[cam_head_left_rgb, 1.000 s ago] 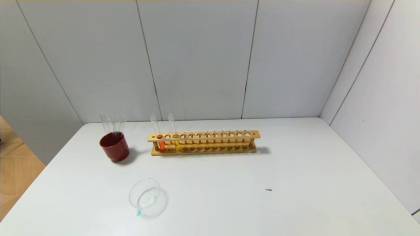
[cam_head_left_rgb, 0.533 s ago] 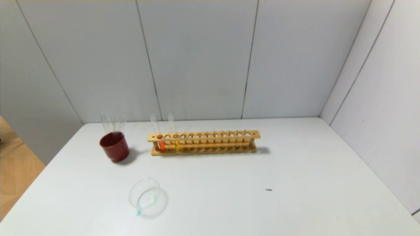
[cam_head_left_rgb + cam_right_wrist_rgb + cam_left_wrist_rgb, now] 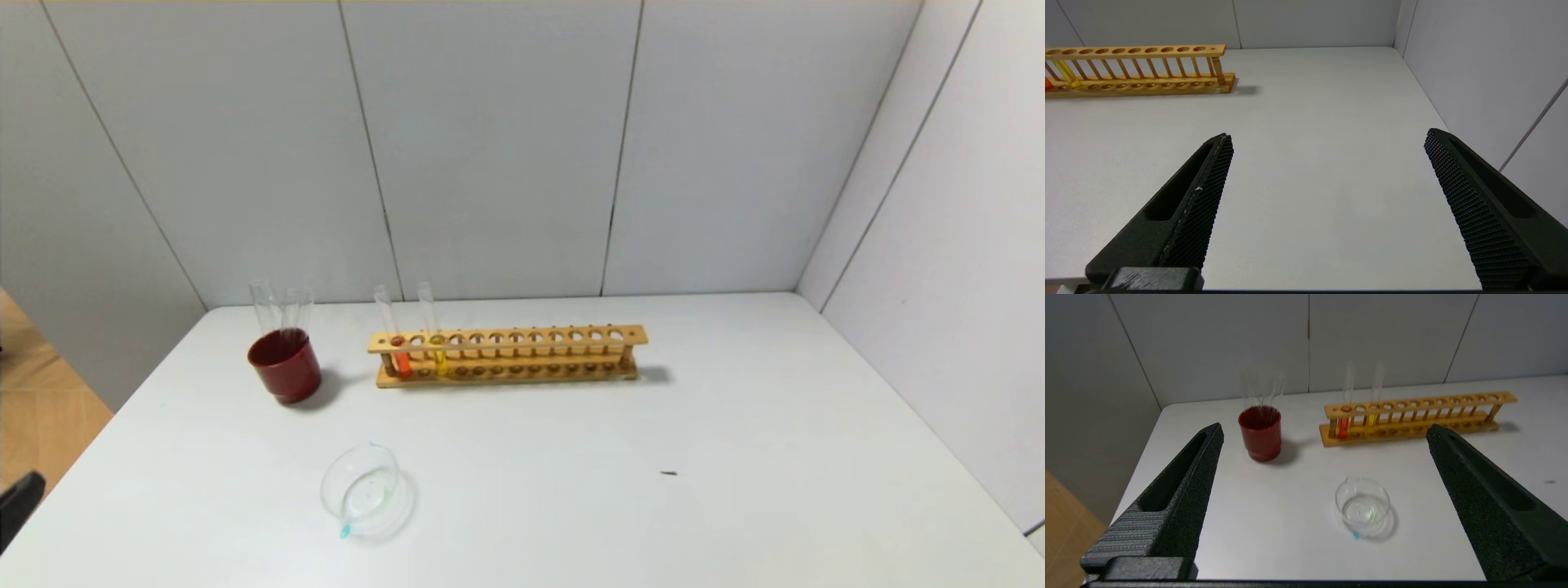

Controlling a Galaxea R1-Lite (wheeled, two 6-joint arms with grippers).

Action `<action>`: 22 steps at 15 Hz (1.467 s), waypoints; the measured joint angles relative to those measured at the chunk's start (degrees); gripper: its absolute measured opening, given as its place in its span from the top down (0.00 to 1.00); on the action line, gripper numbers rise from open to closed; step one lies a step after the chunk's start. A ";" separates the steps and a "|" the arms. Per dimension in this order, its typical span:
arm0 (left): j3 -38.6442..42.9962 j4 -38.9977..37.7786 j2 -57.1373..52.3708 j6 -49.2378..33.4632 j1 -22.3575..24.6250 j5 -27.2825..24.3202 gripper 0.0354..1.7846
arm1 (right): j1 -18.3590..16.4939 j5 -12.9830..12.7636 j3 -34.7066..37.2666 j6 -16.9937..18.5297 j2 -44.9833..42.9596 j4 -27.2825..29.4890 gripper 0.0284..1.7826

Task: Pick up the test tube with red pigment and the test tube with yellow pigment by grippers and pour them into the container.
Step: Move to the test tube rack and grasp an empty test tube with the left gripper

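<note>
The test tube with red pigment (image 3: 402,359) stands in the first hole at the left end of a wooden rack. The test tube with yellow pigment (image 3: 440,358) stands two holes to its right. Both also show in the left wrist view, the red tube (image 3: 1343,426) and the yellow tube (image 3: 1371,418). The container (image 3: 360,490), a clear glass dish with a teal mark, sits near the table's front left. My left gripper (image 3: 1325,428) is open and empty, back from the dish (image 3: 1363,506); a black part of it (image 3: 18,500) shows at the head view's lower left edge. My right gripper (image 3: 1327,134) is open over bare table on the right.
A dark red cup (image 3: 285,365) holding colourless tubes stands left of the wooden rack (image 3: 522,353). A small dark speck (image 3: 669,473) lies on the white table (image 3: 735,425). Grey walls close the back and right sides; the table's left edge drops to a wooden floor.
A black part of my left gripper has come into the head view at the lower left edge. The tubes, rack, cup and dish have not moved.
</note>
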 joint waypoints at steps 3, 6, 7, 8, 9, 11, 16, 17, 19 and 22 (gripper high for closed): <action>-3.66 -10.50 13.62 -1.95 -0.26 -0.20 0.02 | 0.05 0.02 0.00 0.00 0.00 0.00 0.04; -6.17 -19.29 25.23 -2.61 -1.24 -0.33 0.02 | 0.02 0.00 0.00 0.00 0.00 0.00 0.04; -6.83 -21.82 28.47 -2.73 -1.49 -0.33 0.02 | 0.02 0.02 0.00 -0.02 0.00 0.02 0.04; -7.36 -24.15 31.42 -2.76 -1.66 -0.37 0.02 | 0.02 0.00 0.00 0.00 0.00 0.00 0.04; -8.13 -26.78 34.21 -2.78 -2.21 -0.44 0.02 | 0.00 0.02 0.00 -0.02 0.00 0.00 0.04; -9.12 -29.71 38.53 -2.45 -4.69 -0.39 0.02 | 0.00 0.00 0.00 -0.02 0.00 0.00 0.04; -11.13 -35.08 47.13 -2.39 -8.94 -0.22 0.02 | 0.00 0.02 0.00 0.00 0.00 0.00 0.04; -11.54 -37.12 49.36 -2.30 -8.96 -0.16 0.02 | 0.00 0.02 0.00 0.00 0.00 0.00 0.04; -11.79 -41.87 54.41 -2.15 -8.87 -0.09 0.02 | 0.00 0.02 0.00 -0.02 0.00 0.00 0.04; -11.91 -47.21 61.46 -2.04 -8.77 0.16 0.02 | 0.00 0.00 0.00 0.00 0.00 0.00 0.04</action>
